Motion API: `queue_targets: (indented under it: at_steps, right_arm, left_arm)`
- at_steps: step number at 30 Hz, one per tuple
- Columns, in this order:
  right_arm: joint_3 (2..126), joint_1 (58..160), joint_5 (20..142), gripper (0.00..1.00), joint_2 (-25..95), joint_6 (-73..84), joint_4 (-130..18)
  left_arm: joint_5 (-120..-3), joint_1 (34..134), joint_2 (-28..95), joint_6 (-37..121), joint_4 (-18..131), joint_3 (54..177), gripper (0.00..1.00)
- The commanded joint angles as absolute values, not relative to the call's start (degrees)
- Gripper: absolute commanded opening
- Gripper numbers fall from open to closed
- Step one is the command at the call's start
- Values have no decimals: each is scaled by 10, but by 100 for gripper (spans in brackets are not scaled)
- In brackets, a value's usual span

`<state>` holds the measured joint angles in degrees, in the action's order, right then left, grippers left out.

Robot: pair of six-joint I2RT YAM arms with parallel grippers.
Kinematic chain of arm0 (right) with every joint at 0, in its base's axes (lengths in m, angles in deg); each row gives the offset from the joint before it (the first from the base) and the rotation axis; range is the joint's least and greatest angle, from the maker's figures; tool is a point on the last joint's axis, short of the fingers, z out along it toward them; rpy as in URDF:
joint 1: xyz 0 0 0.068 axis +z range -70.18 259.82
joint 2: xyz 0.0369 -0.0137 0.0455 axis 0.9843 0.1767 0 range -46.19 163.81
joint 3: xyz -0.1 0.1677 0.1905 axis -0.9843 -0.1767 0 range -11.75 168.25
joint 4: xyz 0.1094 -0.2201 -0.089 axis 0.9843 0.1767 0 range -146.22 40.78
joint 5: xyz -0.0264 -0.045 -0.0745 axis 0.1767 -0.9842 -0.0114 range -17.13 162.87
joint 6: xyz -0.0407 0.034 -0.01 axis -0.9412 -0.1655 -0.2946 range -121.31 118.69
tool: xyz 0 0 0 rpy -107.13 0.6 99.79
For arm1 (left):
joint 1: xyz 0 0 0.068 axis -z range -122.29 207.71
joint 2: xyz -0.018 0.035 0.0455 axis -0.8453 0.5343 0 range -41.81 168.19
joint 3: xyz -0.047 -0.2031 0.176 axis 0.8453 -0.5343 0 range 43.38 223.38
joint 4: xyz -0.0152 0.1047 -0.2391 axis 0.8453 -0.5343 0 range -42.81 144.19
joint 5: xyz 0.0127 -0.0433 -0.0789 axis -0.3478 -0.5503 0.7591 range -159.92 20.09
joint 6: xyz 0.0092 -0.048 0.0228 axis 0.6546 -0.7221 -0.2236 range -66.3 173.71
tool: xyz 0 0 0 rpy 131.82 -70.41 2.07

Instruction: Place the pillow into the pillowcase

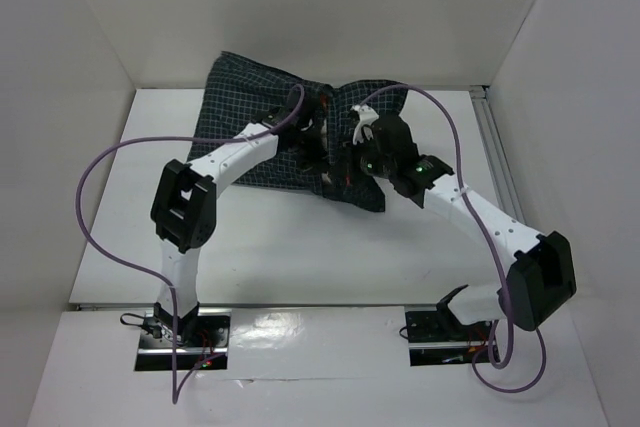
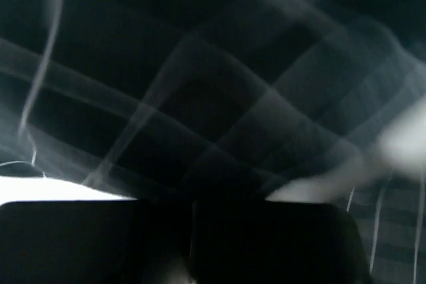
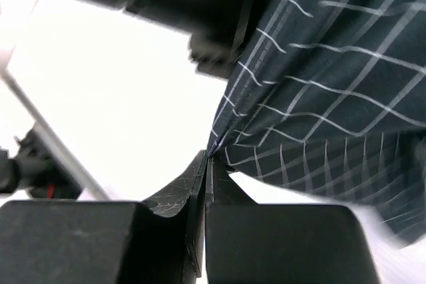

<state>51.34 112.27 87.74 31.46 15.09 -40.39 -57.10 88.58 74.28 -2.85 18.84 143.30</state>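
One pillowcase (image 1: 265, 97) sits in the upper middle of the overhead view. Two arms reach to it: the left arm (image 1: 215, 172) at centre left and the right arm (image 1: 480, 222) at lower right. There are two purple cables, the left cable (image 1: 82, 207) and the right cable (image 1: 452, 132). Two base plates sit along the bottom, the left base plate (image 1: 185, 342) and the right base plate (image 1: 445, 342). There is one table (image 1: 330, 257).
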Motion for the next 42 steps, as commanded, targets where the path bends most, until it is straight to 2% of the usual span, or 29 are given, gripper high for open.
queue_targets:
  at_steps: [1, 6, 10, 14, 18, 19, 20, 21, 22, 24, 28, 32, 36, 39, 40, 41, 42]
  right_arm:
    - [506, 1158, 1001, 0, 276, 150, -321]
    - [469, 1158, 996, 0, 276, 144, -315]
    - [492, 1158, 975, 0, 262, 144, -323]
    - [572, 1152, 919, 0, 274, 144, -316]
    - [604, 1111, 875, 0, 302, 150, -316]
    - [604, 1097, 868, 0, 307, 161, -316]
    - [604, 1081, 868, 0, 307, 178, -326]
    - [597, 1046, 877, 0, 314, 189, -334]
    - [590, 1028, 888, 0, 314, 197, -347]
    - [579, 990, 915, 0, 336, 213, -347]
    - [551, 984, 924, 0, 362, 219, -353]
    - [545, 984, 907, 0, 394, 224, -348]
    - [590, 990, 846, 0, 456, 229, -275]
    - [619, 997, 787, 19, 476, 234, -243]
    - [605, 1003, 787, 46, 452, 234, -265]
    - [570, 1019, 761, 67, 381, 254, -283]
    - [555, 1027, 741, 77, 347, 263, -308]
  left_arm:
    - [-635, 822, 731, -91, 351, 1446, 0]
    - [-618, 802, 723, -95, 378, 1435, 0]
    - [-574, 802, 739, -54, 328, 1459, 0]
    - [-544, 848, 686, -6, 284, 1409, 0]
    - [-576, 914, 626, 14, 235, 1404, 1]
    - [-576, 921, 620, 22, 226, 1410, 10]
    - [-565, 921, 620, 31, 216, 1427, 39]
    - [-557, 921, 612, 53, 205, 1436, 60]
    - [-547, 921, 612, 69, 178, 1447, 72]
    - [-519, 905, 612, 103, 143, 1484, 80]
    - [-537, 880, 579, 121, 112, 1466, 80]
    - [-610, 848, 526, 127, 112, 1401, 73]
    - [-650, 808, 506, 133, 105, 1360, 72]
    - [-682, 785, 498, 133, 105, 1335, 81]
    - [-682, 765, 498, 140, 105, 1316, 86]
    - [-682, 752, 498, 140, 105, 1308, 96]
    - [-675, 736, 510, 140, 113, 1298, 98]
